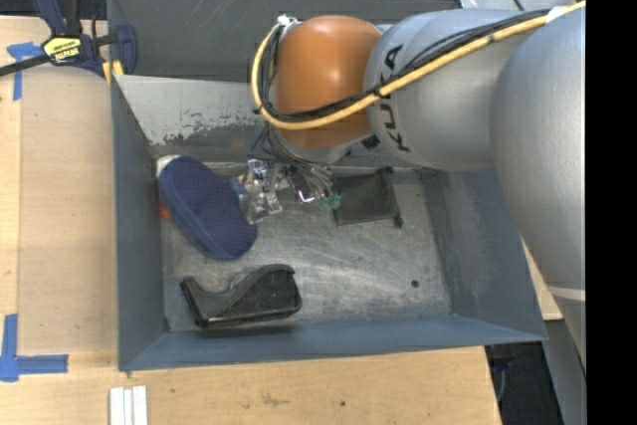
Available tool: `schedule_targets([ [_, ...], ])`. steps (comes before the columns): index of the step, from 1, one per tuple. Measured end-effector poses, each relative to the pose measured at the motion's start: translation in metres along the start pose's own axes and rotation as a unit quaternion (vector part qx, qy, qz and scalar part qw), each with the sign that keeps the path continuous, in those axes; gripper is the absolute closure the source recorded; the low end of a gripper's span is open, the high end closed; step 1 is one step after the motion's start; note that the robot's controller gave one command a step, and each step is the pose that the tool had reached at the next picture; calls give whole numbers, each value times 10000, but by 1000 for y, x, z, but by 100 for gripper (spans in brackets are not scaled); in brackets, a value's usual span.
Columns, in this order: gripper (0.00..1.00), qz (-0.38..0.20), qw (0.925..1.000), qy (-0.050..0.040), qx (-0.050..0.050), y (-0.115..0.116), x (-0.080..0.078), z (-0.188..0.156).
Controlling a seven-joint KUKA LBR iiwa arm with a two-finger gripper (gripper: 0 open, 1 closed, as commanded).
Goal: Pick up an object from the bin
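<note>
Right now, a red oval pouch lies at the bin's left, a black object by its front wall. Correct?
No: the camera view shows the oval pouch is dark blue, not red. Its place and that of the black object are as stated.

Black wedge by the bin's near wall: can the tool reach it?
Probably yes. The black wedge lies uncovered, apart from the blue oval pad beside the tool; the bin wall might crowd it.

In the bin (136,214) I count one dark blue oval pouch (204,206), one black angular piece (249,297) and one dark flat square plate (366,201). One small white thing (168,161) peeks from behind the pouch.
</note>
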State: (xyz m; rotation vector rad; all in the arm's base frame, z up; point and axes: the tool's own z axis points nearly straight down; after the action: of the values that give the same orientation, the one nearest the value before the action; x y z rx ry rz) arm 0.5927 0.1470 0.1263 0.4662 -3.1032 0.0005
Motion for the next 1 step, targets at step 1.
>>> schedule_targets([
  [1, 0, 5, 10000, -26, -1, 0, -2, -3],
])
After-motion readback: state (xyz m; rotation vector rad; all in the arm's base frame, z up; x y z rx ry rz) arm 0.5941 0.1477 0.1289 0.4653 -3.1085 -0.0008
